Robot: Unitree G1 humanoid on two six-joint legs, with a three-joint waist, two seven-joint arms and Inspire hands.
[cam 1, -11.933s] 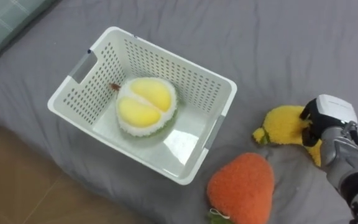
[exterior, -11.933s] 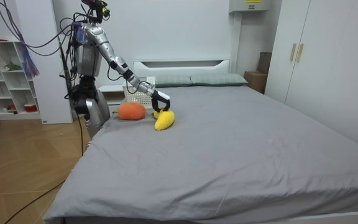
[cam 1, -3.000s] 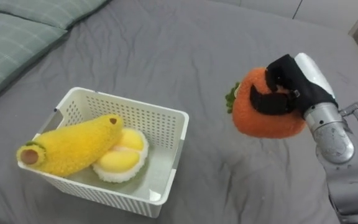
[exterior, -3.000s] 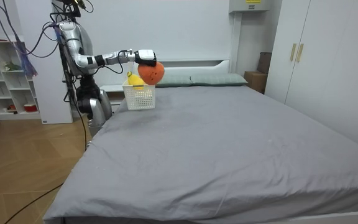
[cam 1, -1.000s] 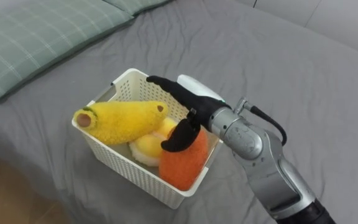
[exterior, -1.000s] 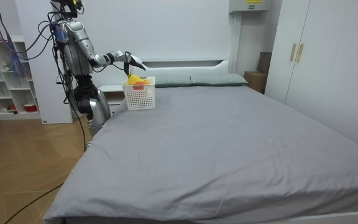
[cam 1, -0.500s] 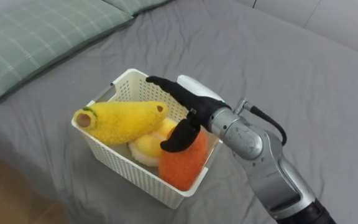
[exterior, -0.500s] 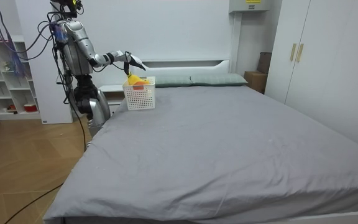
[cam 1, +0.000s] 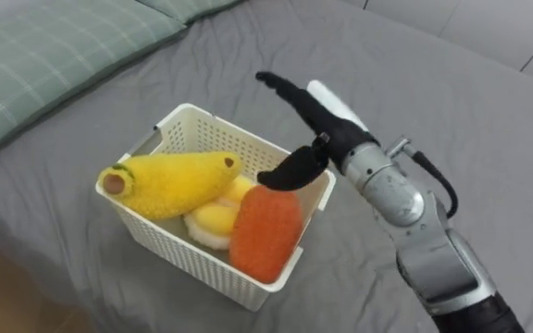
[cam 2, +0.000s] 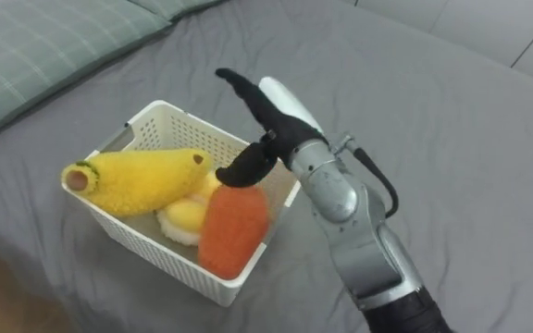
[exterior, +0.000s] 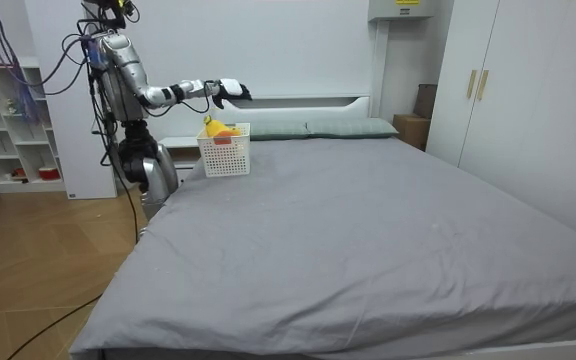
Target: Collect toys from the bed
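Grey bed (cam 1: 452, 102) cover lies under a white basket (cam 1: 179, 259) that holds three toys: a yellow banana (cam 1: 169, 183) across its top, a pale round fruit (cam 1: 213, 220) beneath, and an orange plush (cam 1: 265, 231) leaning in its right corner. Above the basket's right rim hovers the right hand (cam 1: 327, 129), fingers spread wide, empty.

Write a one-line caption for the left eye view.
Open right hand hovers over the white basket on the grey bed; inside lie a plush banana, a durian and an orange strawberry.
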